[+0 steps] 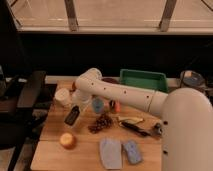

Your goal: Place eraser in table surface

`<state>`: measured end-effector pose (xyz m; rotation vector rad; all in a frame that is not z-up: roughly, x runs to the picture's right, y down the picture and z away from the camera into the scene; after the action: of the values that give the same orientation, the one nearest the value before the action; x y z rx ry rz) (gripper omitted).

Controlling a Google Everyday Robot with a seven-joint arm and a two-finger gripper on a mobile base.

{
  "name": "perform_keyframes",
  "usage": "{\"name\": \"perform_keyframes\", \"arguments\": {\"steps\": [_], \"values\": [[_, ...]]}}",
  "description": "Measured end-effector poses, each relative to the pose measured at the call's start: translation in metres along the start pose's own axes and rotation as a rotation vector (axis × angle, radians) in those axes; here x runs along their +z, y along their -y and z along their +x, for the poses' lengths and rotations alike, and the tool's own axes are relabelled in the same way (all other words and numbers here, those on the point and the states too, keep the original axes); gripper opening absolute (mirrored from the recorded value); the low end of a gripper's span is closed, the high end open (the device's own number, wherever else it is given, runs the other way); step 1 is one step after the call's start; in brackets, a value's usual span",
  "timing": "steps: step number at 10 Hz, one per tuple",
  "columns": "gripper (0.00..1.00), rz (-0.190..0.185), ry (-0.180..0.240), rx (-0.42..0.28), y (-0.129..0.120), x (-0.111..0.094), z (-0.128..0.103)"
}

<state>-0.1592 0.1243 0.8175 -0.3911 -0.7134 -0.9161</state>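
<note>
The eraser [72, 115] is a small flat black block, tilted, hanging just over the left part of the light wooden table surface [85, 147]. My gripper [77, 104] is at the eraser's upper end and appears shut on it. The white arm reaches to it from the lower right across the table. I cannot tell whether the eraser's lower end touches the wood. A yellow-orange fruit [67, 140] lies in front of it.
A white cup [63, 97] stands left of the gripper, a blue cup [98, 105] right of it. A dark grape bunch [102, 122], black-handled tool [134, 128], grey cloth [110, 152] and blue sponge [132, 151] lie nearby. A green tray [143, 80] sits at the back right.
</note>
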Motion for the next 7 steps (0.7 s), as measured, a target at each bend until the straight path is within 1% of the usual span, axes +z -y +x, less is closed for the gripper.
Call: {"name": "perform_keyframes", "arguments": {"steps": [2,3,4,5,7], "values": [[0.00,0.013,0.022,0.013,-0.007,0.023,0.001],[0.02,0.020,0.041,0.013,-0.010,0.037,0.001],[0.07,0.021,0.053,0.014,-0.011,0.045,0.001],[0.15,0.022,0.062,0.015,-0.012,0.050,0.001],[0.38,0.025,0.077,0.016,-0.013,0.058,0.001]]}}
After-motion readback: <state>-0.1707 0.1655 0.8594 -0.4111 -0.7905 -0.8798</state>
